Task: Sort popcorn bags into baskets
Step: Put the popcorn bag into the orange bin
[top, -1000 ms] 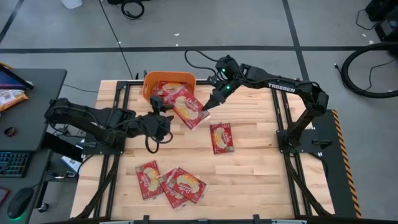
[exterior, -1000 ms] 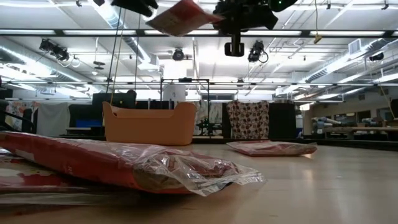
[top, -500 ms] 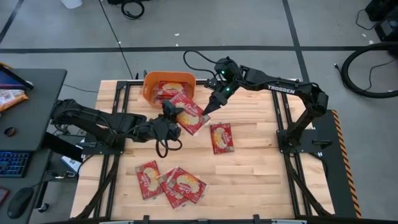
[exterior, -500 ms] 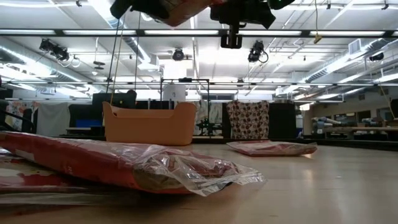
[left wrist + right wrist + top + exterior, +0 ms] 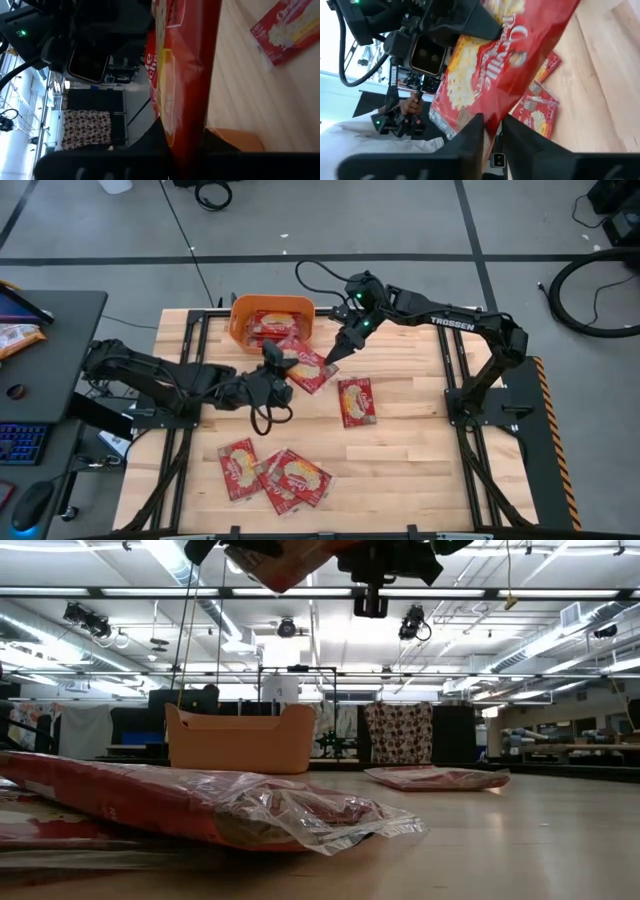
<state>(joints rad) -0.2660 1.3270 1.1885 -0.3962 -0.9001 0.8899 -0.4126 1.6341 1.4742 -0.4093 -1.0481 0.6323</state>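
A red popcorn bag [image 5: 306, 366] hangs in the air just in front of the orange basket [image 5: 240, 311], between my two grippers. My left gripper [image 5: 281, 367] is shut on the bag's left end. At the bag's right end my right gripper [image 5: 331, 358] is open, its fingers [image 5: 470, 137] on either side of the bag's edge [image 5: 492, 120]. More popcorn bags [image 5: 272, 325] lie flat inside the basket. One bag [image 5: 357, 401] lies flat on the table at mid-right, and a few [image 5: 275, 474] overlap near the front. My left gripper pinches the bag's left end [image 5: 186, 117] between its two fingers, reaching in about level from the table's left. The bag is lifted clear of the table and tilted on edge. My right gripper: a gap shows between its fingers around the bag's right edge; whether they touch it I cannot tell.
A desk [image 5: 60, 310] with a keyboard [image 5: 20, 442] and an orange-and-white packet [image 5: 15, 335] stands left of the table. In the low view a bag [image 5: 200, 805] lies close to the camera, with another bag [image 5: 437, 777] and the basket [image 5: 240, 740] farther off. Bare wood lies at the table's right.
My left gripper has moved toward the table's right, up to the lifted bag's left end, and taken hold of it. The bag, held up by my right gripper before, has tipped more on edge and its basket-side end has drawn back slightly from the basket.
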